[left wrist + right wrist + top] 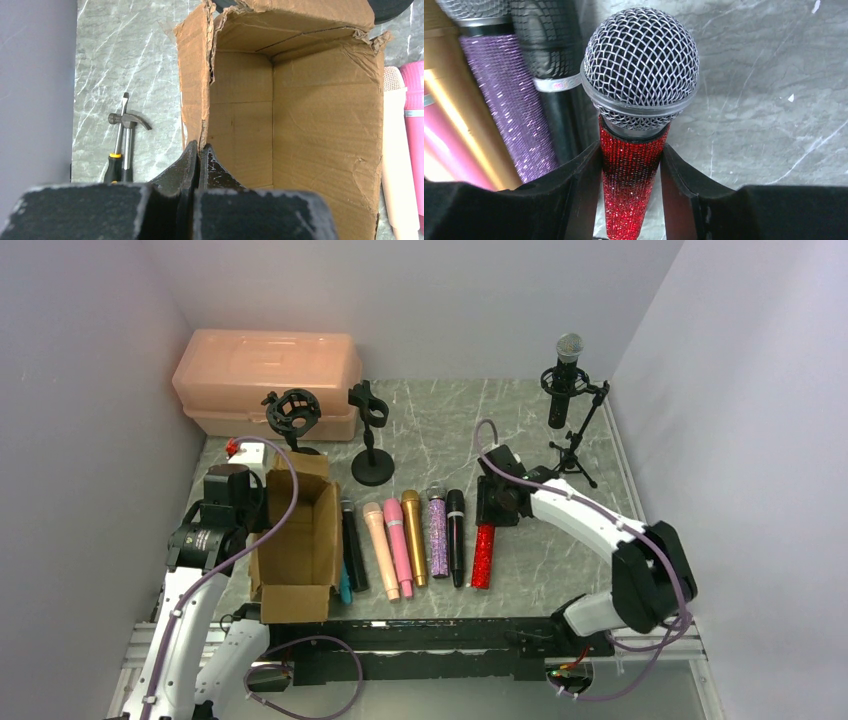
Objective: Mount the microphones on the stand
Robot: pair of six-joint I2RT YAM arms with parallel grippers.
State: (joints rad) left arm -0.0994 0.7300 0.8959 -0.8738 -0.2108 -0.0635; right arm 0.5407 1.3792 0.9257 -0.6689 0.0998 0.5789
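Several microphones lie side by side on the table: teal and black (346, 550), peach (380, 550), pink (398, 543), gold (415, 537), purple glitter (437, 525), black (456, 537) and red glitter (484, 555). My right gripper (497, 502) is over the red glitter microphone's head end. In the right wrist view it (630, 150) is shut on the red glitter handle (629, 200), just below the silver mesh head (640, 65). A clip stand (370, 435) and a shock-mount stand (293, 412) stand empty. A tripod stand (575, 445) holds a black microphone (567, 375). My left gripper (199, 146) pinches the cardboard box's wall (192, 75).
The open cardboard box (300, 540) lies left of the microphone row. A peach plastic case (265, 375) sits at the back left. A small hammer (127, 142) and a screwdriver (115, 160) lie left of the box. Grey walls close in on both sides.
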